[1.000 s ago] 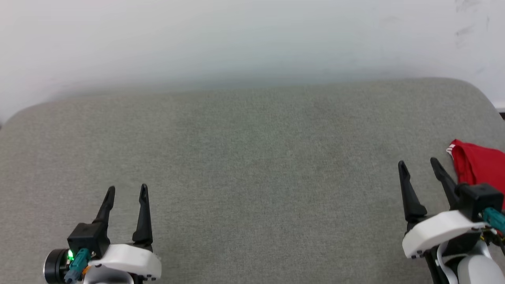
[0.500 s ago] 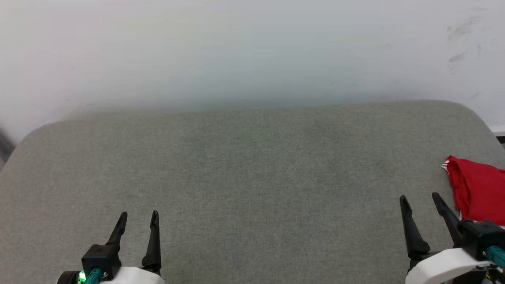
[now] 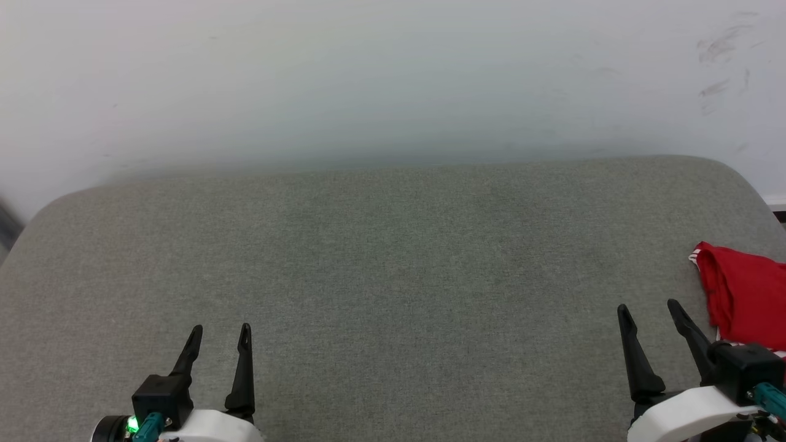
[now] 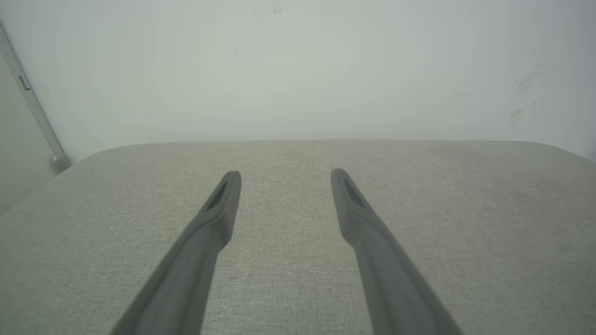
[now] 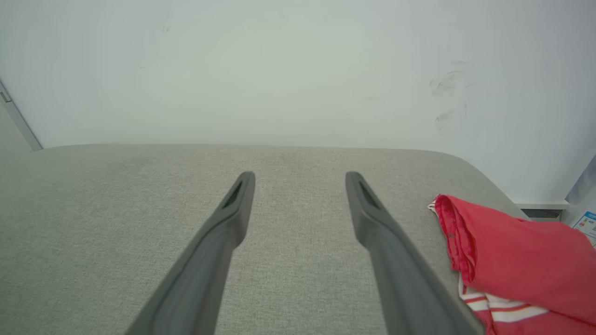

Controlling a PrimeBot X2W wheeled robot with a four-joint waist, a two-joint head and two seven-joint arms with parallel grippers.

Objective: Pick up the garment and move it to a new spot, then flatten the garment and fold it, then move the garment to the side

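Left fingers [image 3: 243,368] are spread wide with nothing between them, and same deal for the right fingers [image 3: 634,350]: wide apart, just bare grey fabric showing in the gap. The garment [image 3: 746,301] is a folded red bundle at the far right edge of the tabletop [image 3: 393,258], partly cut off by the frame in the head view. It sits just to the right of the right fingers, near them but not touching, and it's well apart from the left pair way over on the other side. From the right wrist view you can see the garment [image 5: 512,251] better: red cloth folded over itself with a bit of red-and-white striped trim poking out underneath, and a strip of grey between it and the nearer finger. Count-wise: one garment, two arms, two dark fingers on each, so four total. Both arms come up from the bottom of the head view, one at each corner, fingers pointing away toward the white wall [image 3: 393,80]. In the wrist views each pair is held nearly level, well above the tabletop. The tips don't touch it.
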